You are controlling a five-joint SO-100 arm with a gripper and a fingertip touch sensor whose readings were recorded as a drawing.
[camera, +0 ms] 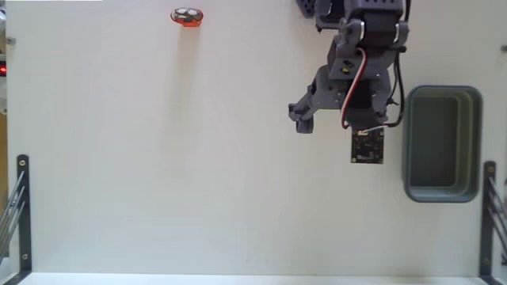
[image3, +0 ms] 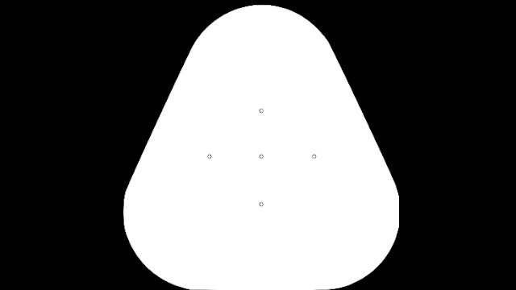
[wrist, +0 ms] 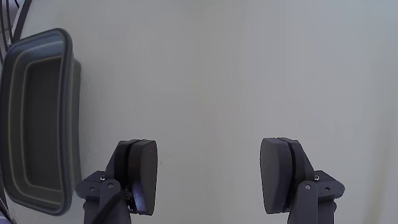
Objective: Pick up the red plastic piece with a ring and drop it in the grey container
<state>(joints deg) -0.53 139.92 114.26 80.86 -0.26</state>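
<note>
The red plastic piece with a ring point(camera: 188, 17) lies on the white table near the top edge of the fixed view, left of centre. The grey container point(camera: 408, 142) stands at the right side; it holds nothing I can see, and its rim point(wrist: 69, 93) also shows at the left of the wrist view. My gripper point(camera: 337, 127) hangs over bare table just left of the container, far from the red piece. In the wrist view the gripper point(wrist: 211, 180) is open, its two dark fingers wide apart with only table between them. The red piece is out of the wrist view.
Dark metal brackets stand at the lower left point(camera: 22, 206) and lower right point(camera: 489, 214) corners of the table. The arm's base sits at the top right, beside the container. A white table surface point(camera: 158, 158) spreads between the gripper and the red piece.
</note>
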